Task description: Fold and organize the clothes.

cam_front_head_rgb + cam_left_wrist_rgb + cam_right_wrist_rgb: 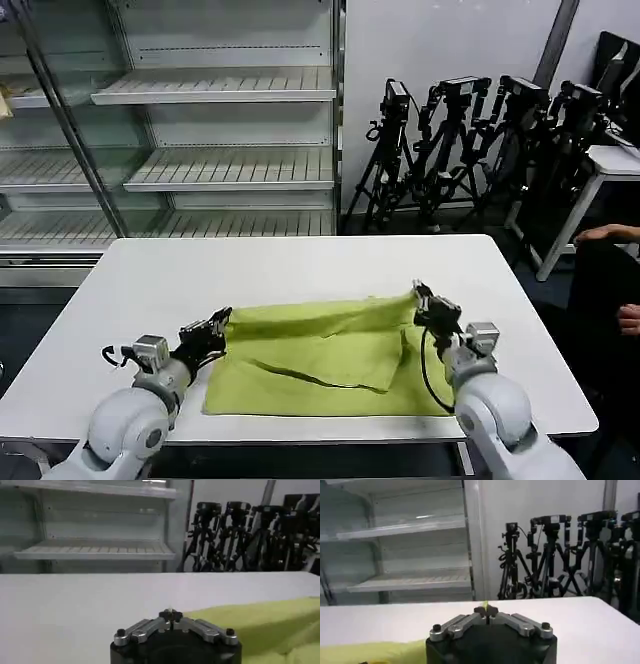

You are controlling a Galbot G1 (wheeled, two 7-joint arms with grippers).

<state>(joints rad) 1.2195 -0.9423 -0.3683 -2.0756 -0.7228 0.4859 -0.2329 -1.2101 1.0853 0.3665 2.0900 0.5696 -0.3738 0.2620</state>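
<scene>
Lime-green T-shirt (330, 360), far edge lifted off white worktop (300, 265), near front edge, long axis left–right; plain side up, creased, one flap folded over. Left claw (208, 332) pinched shut on left far corner, right claw (425, 300) on right far corner, prob. gripping fabric.

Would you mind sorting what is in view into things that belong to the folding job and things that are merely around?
Part of the job:
- lime-green T-shirt, far edge lifted off the white table
- left gripper, shut at its far left corner
- right gripper, shut at its far right corner

Just around:
- empty shelving
- camera tripods
</scene>
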